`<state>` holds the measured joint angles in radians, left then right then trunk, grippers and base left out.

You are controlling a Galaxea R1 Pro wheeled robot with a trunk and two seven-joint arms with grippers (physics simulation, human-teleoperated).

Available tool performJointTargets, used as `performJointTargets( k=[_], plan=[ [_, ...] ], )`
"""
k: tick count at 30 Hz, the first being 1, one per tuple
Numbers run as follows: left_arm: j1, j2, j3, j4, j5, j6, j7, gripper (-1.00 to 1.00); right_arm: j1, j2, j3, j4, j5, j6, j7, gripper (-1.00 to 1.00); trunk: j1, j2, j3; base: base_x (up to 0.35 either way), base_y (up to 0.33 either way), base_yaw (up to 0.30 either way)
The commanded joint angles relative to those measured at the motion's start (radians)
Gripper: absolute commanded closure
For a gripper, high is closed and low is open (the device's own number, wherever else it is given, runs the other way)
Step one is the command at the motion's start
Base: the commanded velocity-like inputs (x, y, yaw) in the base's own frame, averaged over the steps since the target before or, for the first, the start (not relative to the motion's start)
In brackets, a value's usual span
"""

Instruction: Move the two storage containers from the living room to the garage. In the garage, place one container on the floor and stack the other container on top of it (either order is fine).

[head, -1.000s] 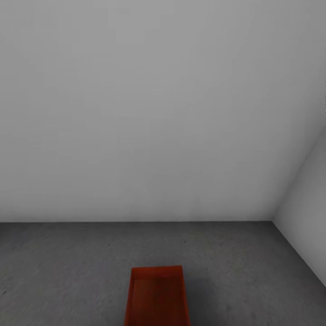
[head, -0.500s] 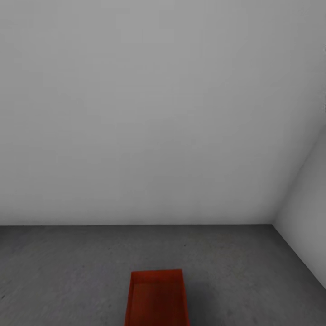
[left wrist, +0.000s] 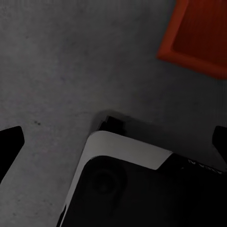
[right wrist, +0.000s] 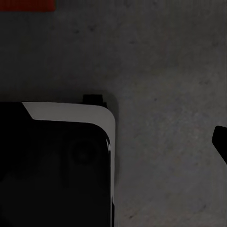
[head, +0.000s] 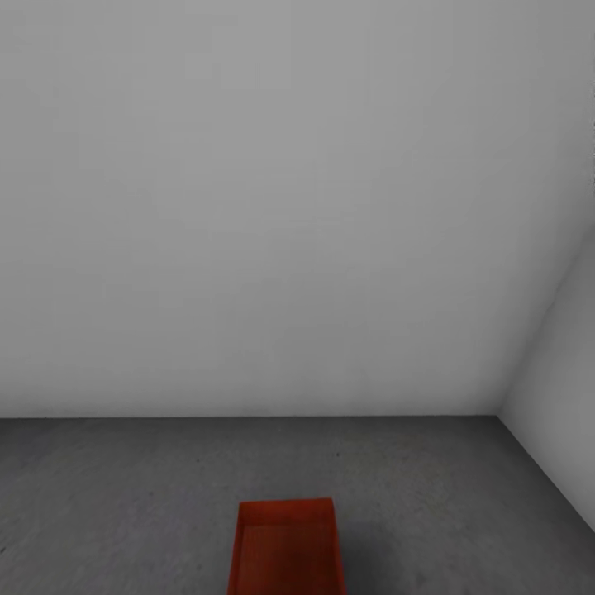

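One orange-red open-top storage container (head: 287, 549) rests on the dark grey concrete floor (head: 124, 496) of the garage, at the lower middle of the head view and cut off by the picture's edge. Its corner (left wrist: 198, 33) appears in the left wrist view, and a thin strip of it (right wrist: 26, 4) in the right wrist view. My left gripper (left wrist: 113, 142) hangs open over the floor beside my base, its dark fingertips (left wrist: 9, 142) far apart and holding nothing. My right gripper (right wrist: 113, 142) also hangs over the floor, with one fingertip (right wrist: 220, 142) showing at the frame's edge.
Plain white walls (head: 289, 207) meet in a corner (head: 500, 405) at the right, just beyond the container. My base's white and black corner (left wrist: 127, 156) sits below the left gripper, and its other corner (right wrist: 71, 113) below the right one.
The whole head picture has slid down a little, so the camera has moved. The container itself has not shifted on the floor.
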<state>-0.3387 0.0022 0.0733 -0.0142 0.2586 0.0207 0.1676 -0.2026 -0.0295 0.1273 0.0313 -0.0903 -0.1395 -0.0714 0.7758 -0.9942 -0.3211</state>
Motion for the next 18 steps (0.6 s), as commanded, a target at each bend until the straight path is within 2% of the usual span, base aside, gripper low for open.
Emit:
performJointTargets(
  k=[1, 4, 9, 13, 17, 18],
  plan=[
    [0.000, 0.000, 0.006, 0.002, 0.005, -0.009, 0.002, -1.00, -0.001, 0.000, 0.008, 0.003, -0.009, -0.005, -0.001, -1.00, 0.000, -0.001, 0.001, 0.000, 0.000, 0.000],
    [0.013, -0.002, 0.005, 0.009, 0.010, -0.026, 0.001, -1.00, -0.001, 0.000, 0.008, 0.004, -0.009, -0.003, -0.001, -1.00, 0.000, -0.001, 0.005, 0.000, 0.000, 0.000],
    [0.086, 0.000, 0.005, 0.012, 0.010, -0.037, -0.010, -1.00, -0.001, 0.000, 0.008, 0.003, -0.009, -0.003, -0.001, -1.00, 0.000, -0.001, 0.013, 0.000, 0.000, 0.000],
    [0.104, 0.011, 0.005, 0.013, 0.009, -0.037, -0.057, -1.00, -0.001, 0.000, 0.009, 0.003, -0.009, -0.005, -0.001, -1.00, 0.000, -0.001, 0.020, 0.000, 0.000, 0.000],
    [0.110, 0.029, 0.004, 0.013, 0.009, -0.034, -0.155, -1.00, -0.001, -0.001, 0.009, 0.003, -0.009, -0.007, 0.000, -1.00, 0.000, -0.001, 0.026, 0.000, 0.000, 0.000],
    [0.110, 0.030, 0.004, 0.013, 0.009, -0.033, -0.163, -1.00, -0.001, -0.001, 0.009, 0.003, -0.009, -0.007, 0.001, -1.00, 0.000, -0.001, 0.027, 0.000, 0.000, 0.000]
  ],
)
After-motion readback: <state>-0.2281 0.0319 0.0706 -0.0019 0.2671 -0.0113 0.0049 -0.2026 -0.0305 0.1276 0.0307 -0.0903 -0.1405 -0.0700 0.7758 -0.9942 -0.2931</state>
